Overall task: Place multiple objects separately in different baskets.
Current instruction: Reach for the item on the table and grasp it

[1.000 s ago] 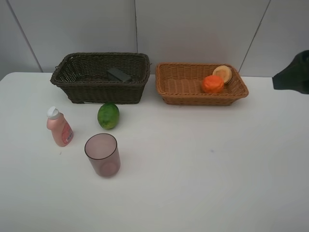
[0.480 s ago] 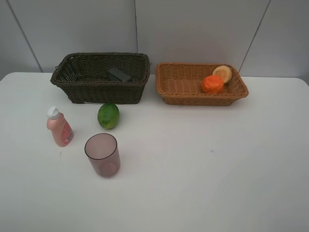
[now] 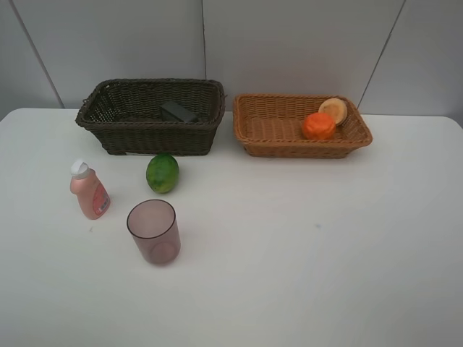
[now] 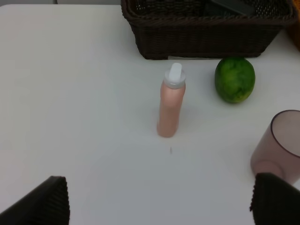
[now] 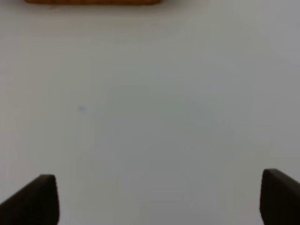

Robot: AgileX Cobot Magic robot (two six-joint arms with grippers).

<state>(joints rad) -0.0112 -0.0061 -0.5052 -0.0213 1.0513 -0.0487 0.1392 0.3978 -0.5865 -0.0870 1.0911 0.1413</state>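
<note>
The dark brown basket (image 3: 108,126) stands at the back left with a dark grey block (image 3: 178,111) in it. The light tan basket (image 3: 268,134) at the back right holds the orange (image 3: 318,126) and a peach-like fruit (image 3: 333,110). The green fruit (image 3: 162,173), the pink bottle (image 3: 88,190) and the mauve cup (image 3: 153,231) stand on the table at the left. Neither arm shows in the exterior view. My left gripper (image 4: 159,199) is open, its fingertips (image 4: 42,199) wide apart short of the pink bottle (image 4: 169,101), green fruit (image 4: 235,79) and cup (image 4: 279,145). My right gripper (image 5: 157,197) is open over bare table.
The white table (image 3: 311,238) runs up to a grey panelled wall behind the baskets. The tan basket's front edge (image 5: 93,2) shows at the rim of the right wrist view. The dark basket's front wall (image 4: 201,33) shows in the left wrist view.
The right arm, seen at the right edge one second ago, has left the exterior view. The objects have not moved.
</note>
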